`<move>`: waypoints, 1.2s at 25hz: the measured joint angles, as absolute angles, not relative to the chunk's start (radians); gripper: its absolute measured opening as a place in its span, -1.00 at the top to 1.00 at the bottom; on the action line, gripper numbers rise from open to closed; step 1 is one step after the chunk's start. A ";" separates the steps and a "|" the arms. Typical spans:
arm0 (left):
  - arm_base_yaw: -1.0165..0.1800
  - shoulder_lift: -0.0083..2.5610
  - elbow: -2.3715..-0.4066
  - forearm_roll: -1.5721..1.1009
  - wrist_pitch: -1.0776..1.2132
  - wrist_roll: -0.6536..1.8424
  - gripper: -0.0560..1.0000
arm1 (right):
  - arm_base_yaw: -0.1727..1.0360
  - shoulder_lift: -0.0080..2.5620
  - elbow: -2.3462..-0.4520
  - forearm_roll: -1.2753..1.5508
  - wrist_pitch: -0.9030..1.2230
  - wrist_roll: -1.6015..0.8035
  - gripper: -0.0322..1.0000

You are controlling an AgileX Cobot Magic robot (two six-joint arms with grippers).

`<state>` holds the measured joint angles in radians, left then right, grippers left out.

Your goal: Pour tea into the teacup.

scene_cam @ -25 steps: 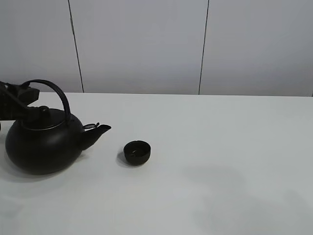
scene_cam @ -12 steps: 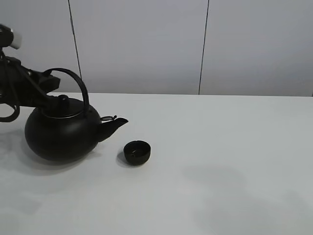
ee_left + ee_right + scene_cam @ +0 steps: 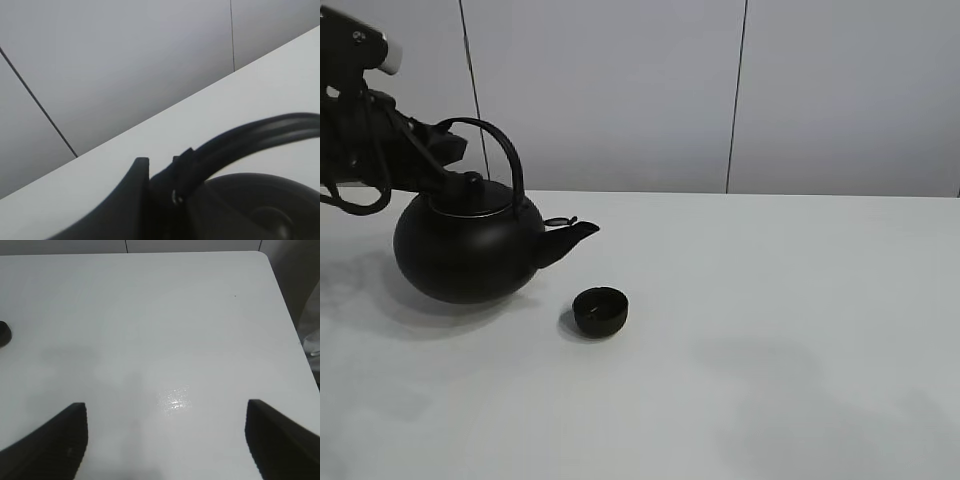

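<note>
The kettle (image 3: 468,252) is a big round pot, matte black, with a thin arched handle (image 3: 260,134) and a stubby spout (image 3: 570,238). The teacup (image 3: 600,311) is a small bowl-shaped cup, also matte black, on a smooth, faintly glossy white surface (image 3: 770,330). The left pincer (image 3: 445,150) is clamped on the handle's 9 o'clock side. The right pincer (image 3: 166,410) is spread wide over bare surface, gripping nothing. The kettle sits level, spout pointing toward 3 o'clock. The teacup stands upright, mouth up, at 6 o'clock from the spout tip and apart from it.
</note>
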<state>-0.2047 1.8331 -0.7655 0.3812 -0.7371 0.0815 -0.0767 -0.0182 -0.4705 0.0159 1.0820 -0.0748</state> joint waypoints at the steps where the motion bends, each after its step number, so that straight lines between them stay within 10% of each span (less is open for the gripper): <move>1: -0.207 1.833 -0.768 0.381 -0.728 0.082 0.69 | -0.077 -0.018 -0.470 0.016 1.082 -0.075 -0.20; 30: -0.215 1.834 -0.769 0.385 -0.687 0.219 0.70 | -0.077 -0.018 -0.470 0.016 1.081 -0.075 -0.20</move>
<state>-0.2151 1.8341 -0.7686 0.3855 -0.6875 0.2193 -0.0767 -0.0182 -0.4705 0.0159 1.0806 -0.0748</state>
